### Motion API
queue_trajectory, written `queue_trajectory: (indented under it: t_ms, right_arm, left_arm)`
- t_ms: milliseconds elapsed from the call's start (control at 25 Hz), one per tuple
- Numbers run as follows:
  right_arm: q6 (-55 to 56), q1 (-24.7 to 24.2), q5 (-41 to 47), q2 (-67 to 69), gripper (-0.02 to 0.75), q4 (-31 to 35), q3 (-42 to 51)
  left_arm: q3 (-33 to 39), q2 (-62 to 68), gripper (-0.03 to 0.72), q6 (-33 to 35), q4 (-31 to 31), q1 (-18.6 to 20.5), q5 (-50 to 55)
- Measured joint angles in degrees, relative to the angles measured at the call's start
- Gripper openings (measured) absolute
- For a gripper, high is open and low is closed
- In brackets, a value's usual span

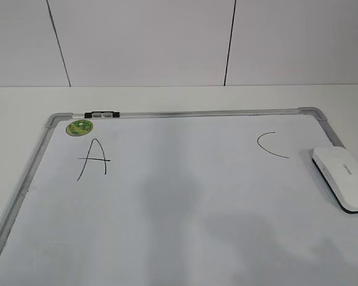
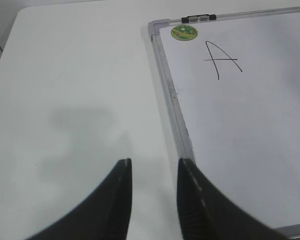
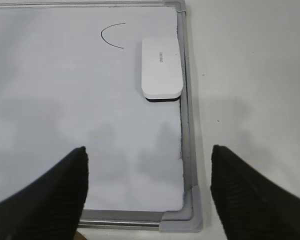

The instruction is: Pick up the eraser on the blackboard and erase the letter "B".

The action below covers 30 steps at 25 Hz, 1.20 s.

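The blackboard (image 1: 185, 202) lies flat on the table. The white eraser (image 1: 343, 177) lies on it by the right frame, just right of a curved "C" (image 1: 271, 146). An "A" (image 1: 93, 158) is at the left. No letter "B" shows; the board between "A" and "C" is blank. In the right wrist view my right gripper (image 3: 148, 150) is wide open and empty over the board's near right corner, with the eraser (image 3: 162, 69) ahead of it. My left gripper (image 2: 155, 162) is open and empty over the board's left frame (image 2: 176, 120). Neither gripper shows in the exterior view.
A round green magnet (image 1: 79, 126) sits at the board's far left corner, next to a black-and-silver clip (image 1: 102, 113) on the top frame. White table surrounds the board (image 2: 65, 100). A white panelled wall (image 1: 167, 42) stands behind.
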Motion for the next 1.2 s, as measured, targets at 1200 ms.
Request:
queue_trajectory:
  t_ms: [1200]
  right_arm:
    - [0.0,0.0,0.0,0.0,0.585,-3.6,0.0]
  left_arm:
    - [0.0,0.0,0.235,0.0,-0.3,0.6,-0.1]
